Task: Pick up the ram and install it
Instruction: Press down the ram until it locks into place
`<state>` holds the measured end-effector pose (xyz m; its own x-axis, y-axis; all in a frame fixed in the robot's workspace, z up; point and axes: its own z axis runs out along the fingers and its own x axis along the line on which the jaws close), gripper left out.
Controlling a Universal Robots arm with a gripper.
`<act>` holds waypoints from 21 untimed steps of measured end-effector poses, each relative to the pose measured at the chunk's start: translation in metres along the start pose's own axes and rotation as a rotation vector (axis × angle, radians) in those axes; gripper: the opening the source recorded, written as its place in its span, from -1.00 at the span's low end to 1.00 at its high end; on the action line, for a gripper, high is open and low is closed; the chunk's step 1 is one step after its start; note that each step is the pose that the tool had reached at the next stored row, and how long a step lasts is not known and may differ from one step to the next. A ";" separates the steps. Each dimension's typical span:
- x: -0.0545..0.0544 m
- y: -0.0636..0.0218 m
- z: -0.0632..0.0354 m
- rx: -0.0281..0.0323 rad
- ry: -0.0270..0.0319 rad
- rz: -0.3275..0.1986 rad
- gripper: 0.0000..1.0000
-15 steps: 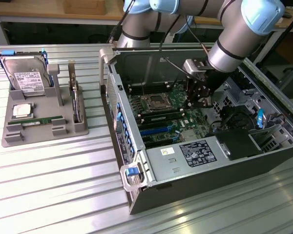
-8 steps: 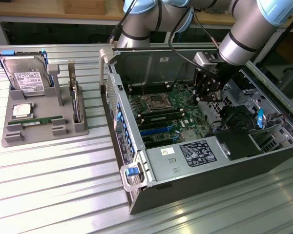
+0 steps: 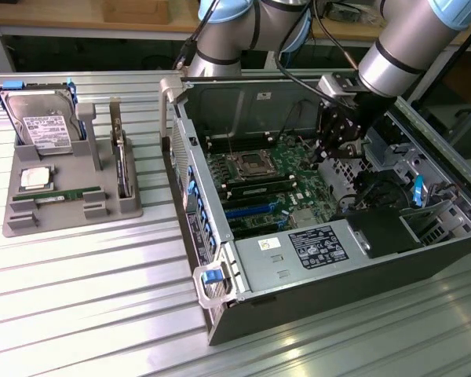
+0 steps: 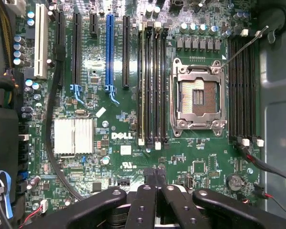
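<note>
Where you look first: the black gripper (image 3: 335, 135) on the grey Universal Robots arm (image 3: 404, 47) hangs inside the open black computer case (image 3: 314, 259), above the green Dell motherboard (image 3: 259, 184).
Gripper state: in the wrist view you see the black finger links (image 4: 148, 205) drawn close together over the board, with a thin dark piece standing up between them; you cannot tell whether that is a held part or part of the tool.
Ram position: the long, thin green circuit-board stick with a white label (image 3: 63, 195) lies flat in the front slot of the grey plastic parts tray (image 3: 125, 206), at the exterior view's left.
Ram relative to gripper: well apart; the tray sits outside the case on the ribbed metal table (image 3: 86, 298), and the case wall stands between the two.
Tray neighbours: you see the square silver CPU chip (image 3: 34, 178) just behind the ram, and the large silver hard drive with white label (image 3: 39, 118) leaning at the back of the tray.
Motherboard detail: the open silver CPU socket (image 4: 197, 98) lies between two banks of long black memory slots (image 4: 152, 83); a blue expansion slot (image 4: 109, 52) sits further along the board.
</note>
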<state>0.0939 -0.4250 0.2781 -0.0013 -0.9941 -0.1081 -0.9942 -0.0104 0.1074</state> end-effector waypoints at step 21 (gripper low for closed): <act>0.000 0.0000 0.0001 0.0591 -0.0507 0.543 -0.80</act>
<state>0.0939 -0.4250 0.2780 -0.5197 -0.8484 -0.1002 -0.8535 0.5103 0.1054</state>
